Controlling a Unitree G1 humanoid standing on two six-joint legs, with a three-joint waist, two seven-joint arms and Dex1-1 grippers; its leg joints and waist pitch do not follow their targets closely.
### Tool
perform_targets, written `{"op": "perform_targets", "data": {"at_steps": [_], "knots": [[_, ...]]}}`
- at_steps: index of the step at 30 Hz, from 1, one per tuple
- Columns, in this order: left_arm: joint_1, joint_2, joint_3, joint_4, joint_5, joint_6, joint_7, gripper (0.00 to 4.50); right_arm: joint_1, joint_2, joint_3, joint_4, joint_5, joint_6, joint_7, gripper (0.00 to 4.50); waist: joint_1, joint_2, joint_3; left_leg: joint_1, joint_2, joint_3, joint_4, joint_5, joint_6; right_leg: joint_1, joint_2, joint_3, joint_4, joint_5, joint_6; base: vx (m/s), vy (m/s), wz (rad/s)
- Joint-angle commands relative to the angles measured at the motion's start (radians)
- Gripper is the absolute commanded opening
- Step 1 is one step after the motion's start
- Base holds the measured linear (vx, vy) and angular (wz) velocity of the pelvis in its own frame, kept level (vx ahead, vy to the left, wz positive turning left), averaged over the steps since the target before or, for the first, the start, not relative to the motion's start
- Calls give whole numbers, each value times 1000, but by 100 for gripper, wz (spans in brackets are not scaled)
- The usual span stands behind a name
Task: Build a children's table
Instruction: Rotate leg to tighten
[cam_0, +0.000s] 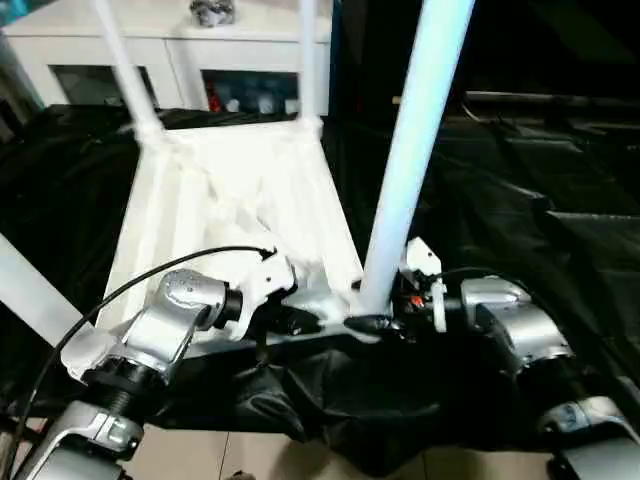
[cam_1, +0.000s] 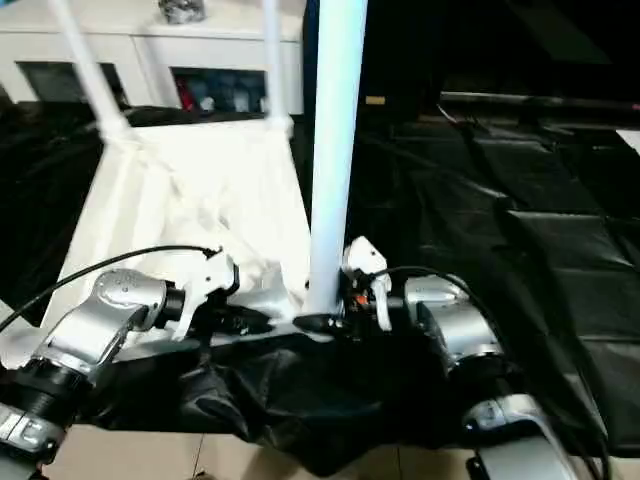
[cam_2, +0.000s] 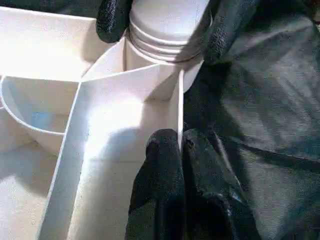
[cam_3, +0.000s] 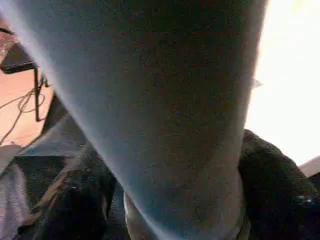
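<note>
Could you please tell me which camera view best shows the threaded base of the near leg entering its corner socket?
The left wrist view: the leg's threaded base sits in the corner socket, between black fingers. The eye views show only part of the leg upright, its base blocked by the grippers. The right wrist view shows its shaft close up.

The white plastic tabletop (cam_0: 235, 215) lies upside down on a black sheet (cam_0: 500, 200), its ribbed underside facing up. Two white legs (cam_0: 125, 65) stand upright in its far corner sockets. A third tapered leg (cam_0: 410, 150) stands nearly upright in the tabletop's near right corner socket (cam_2: 165, 47), its grooved foot seated there.
</note>
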Motion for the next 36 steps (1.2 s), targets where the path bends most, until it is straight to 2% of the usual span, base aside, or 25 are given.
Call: {"op": "perform_targets", "data": {"at_steps": [1,6,8,11,12,13,14,15,16,17,18,19,21,24,26,27,28,29,30,33,34,36], "knots": [[-15,-26,-39,-24,-9,-14,-3,0,8,24,74,-57,18,31,67,314,-3,-7,-57,5,21,4,-62,-215,56,50,-51,42,-76,-219,-226,0,0,0],[-10,-24,-37,-31,-19,-11,-9,0,17,26,78,-89,26,61,70,273,-1,-7,-59,3,21,3,-60,-192,58,51,-51,41,-73,-201,-223,0,0,0],[-13,-49,-17,-21,-14,-3,46,0,14,54,58,-65,14,48,7,269,-2,-6,-58,3,21,4,-60,-198,55,50,-51,40,-74,-205,-225,0,0,0],[-19,-70,-3,-9,-6,1,95,0,6,79,40,-36,0,24,-56,266,-4,-9,-55,4,18,3,-61,-219,46,49,-52,40,-80,-260,-211,0,0,0],[-25,-82,4,-1,0,5,125,0,-5,95,26,-5,-15,17,-119,266,-5,-9,-55,3,18,3,-62,-222,45,49,-53,41,-81,-271,-206,0,0,0],[-44,-128,28,28,16,17,225,0,-46,151,-21,99,-55,6,-327,265,-12,-9,-52,5,16,2,-63,-239,30,45,-54,40,-87,-320,-194,0,0,0],[-50,-142,35,37,21,20,256,0,-58,167,-36,129,-62,4,-387,265,-17,-8,-48,4,16,1,-65,-250,18,42,-56,40,-89,-353,-189,0,0,0],[-55,-154,41,44,26,23,283,0,-69,182,-49,156,-69,3,-438,265,-29,-9,-47,4,10,-7,-68,-281,-6,46,-55,33,-95,-448,-152,0,0,0],[-66,-186,53,60,35,31,345,0,-90,216,-80,205,-74,9,-550,265,-32,-10,-48,3,9,-8,-67,-282,-6,47,-55,33,-98,-459,-142,0,0,0],[-72,-209,60,67,41,38,388,0,-102,240,-100,234,-71,14,-622,265,-42,-8,-48,-1,11,-9,-69,-281,-9,45,-55,34,-98,-454,-137,0,0,0],[-76,-227,65,70,45,46,420,0,-111,258,-114,255,-70,18,-677,265,-43,-5,-52,-1,11,-11,-68,-282,-5,47,-56,32,-99,-448,-134,0,0,0],[-76,-229,65,71,45,46,423,0,-112,259,-115,258,-69,19,-682,265,-47,-8,-53,-2,11,-9,-67,-275,-1,46,-54,34,-98,-427,-139,0,0,0],[-79,-275,65,65,50,74,478,0,-129,307,-129,296,-71,17,-778,265,-51,-9,-56,-2,11,-5,-63,-254,13,44,-52,37,-92,-353,-165,0,0,0],[-73,-296,60,54,50,83,476,0,-141,332,-131,324,-84,-8,-792,265,-51,-8,-59,-5,9,0,-58,-210,41,50,-51,37,-86,-255,-200,0,0,0],[-70,-299,52,50,50,82,464,0,-145,341,-133,327,-79,-24,-763,265,-50,-7,-60,-6,10,0,-58,-198,52,52,-50,36,-83,-233,-208,0,0,0],[-66,-297,43,46,51,81,454,0,-149,346,-141,328,-64,-25,-728,299,-51,-7,-60,-6,10,1,-58,-197,55,52,-50,36,-82,-228,-210,0,0,0],[-63,-288,36,43,52,79,445,0,-152,346,-150,325,-46,-18,-705,299,-51,-7,-59,-5,11,1,-58,-205,59,52,-50,36,-84,-233,-213,0,0,0],[-61,-282,34,40,53,79,440,0,-154,344,-153,323,-38,-15,-698,320,-51,-6,-59,-5,11,1,-58,-208,60,52,-50,36,-84,-237,-213,0,0,0],[-60,-274,32,39,52,80,431,0,-154,337,-148,317,-40,-19,-685,339,-51,-5,-58,-5,11,0,-59,-215,58,52,-50,35,-85,-249,-212,0,0,0],[-54,-245,26,28,47,76,384,0,-149,302,-109,294,-62,-47,-619,340,-52,-2,-59,-3,13,-1,-60,-224,54,51,-51,35,-85,-255,-212,0,0,0],[-50,-224,21,21,42,63,347,0,-140,276,-85,267,-69,-59,-557,369,-51,-5,-60,-5,13,-1,-59,-216,59,54,-50,35,-83,-235,-216,0,0,0],[-46,-203,17,16,36,58,312,0,-124,247,-63,228,-62,-63,-474,369,-51,-3,-61,-6,14,-1,-58,-199,69,55,-50,36,-78,-190,-231,0,0,0]]}}
